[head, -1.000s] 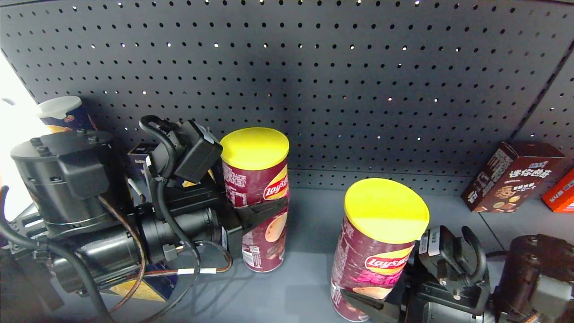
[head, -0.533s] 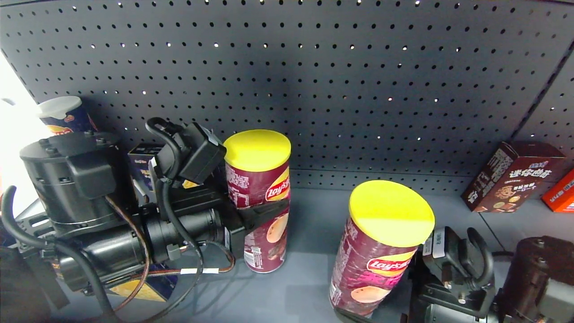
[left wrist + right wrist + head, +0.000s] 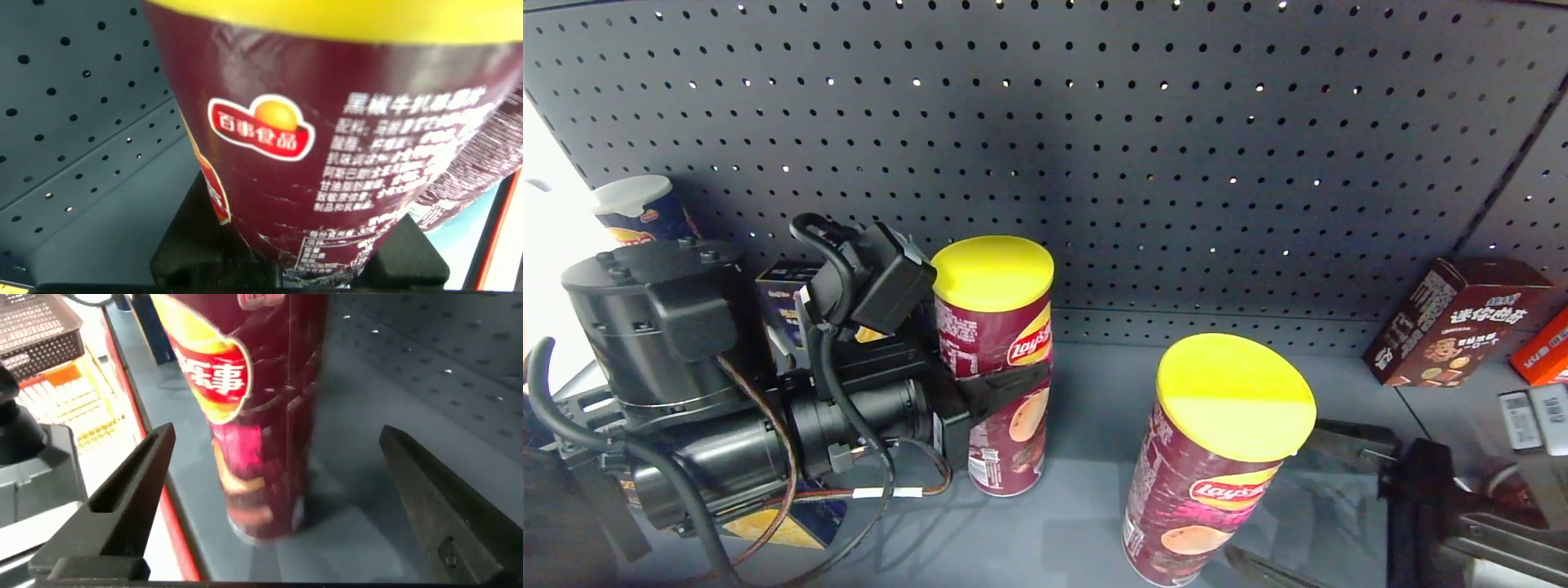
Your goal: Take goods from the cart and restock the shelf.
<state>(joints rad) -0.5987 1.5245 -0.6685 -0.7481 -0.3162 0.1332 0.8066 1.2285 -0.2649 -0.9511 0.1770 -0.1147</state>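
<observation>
Far can (image 3: pixel 990 327) left of near can (image 3: pixel 1217 457)

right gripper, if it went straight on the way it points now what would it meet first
The nearer yellow-lidded chip can, standing upright on the shelf straight ahead, in line with the gap of the open right gripper. How far off is unclear.

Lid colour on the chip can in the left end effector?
Yellow lid on the maroon cylindrical chip can; clearest in head view.
</observation>
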